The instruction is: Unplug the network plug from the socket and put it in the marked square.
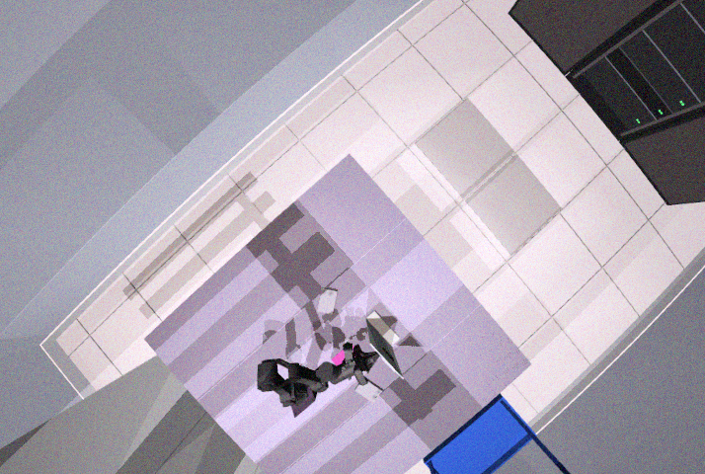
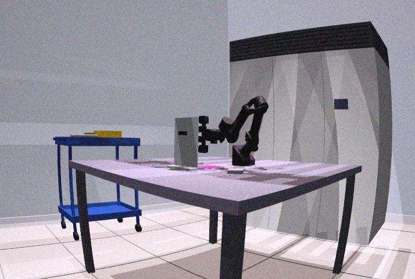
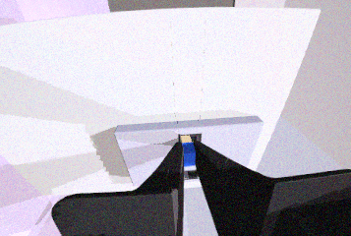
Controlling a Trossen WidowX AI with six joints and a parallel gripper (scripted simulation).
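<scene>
The upright grey panel [image 1: 385, 348] [image 2: 186, 151] [image 3: 232, 147] stands on the table, its socket [image 3: 199, 137] facing my arm. The blue plug [image 3: 189, 154] sits at the socket, with its tan tab [image 3: 186, 139] on top at the socket's edge. Whether the tab is pressed down cannot be told. My gripper [image 2: 200, 133] [image 3: 187, 147] is at the panel's face, its black fingertips closed in on the plug's two sides; the plug is hidden in the top and exterior views. The magenta marked square [image 1: 338, 357] [image 2: 210, 166] lies on the table below my arm, partly hidden by it in the top view.
A pale flat block [image 1: 327, 300] [image 2: 235, 171] lies on the table to one side of the arm. Another pale piece [image 1: 368, 390] lies on the other side, close to the gripper in the top view. A blue cart [image 1: 479, 438] [image 2: 97, 141] stands beyond the table's edge.
</scene>
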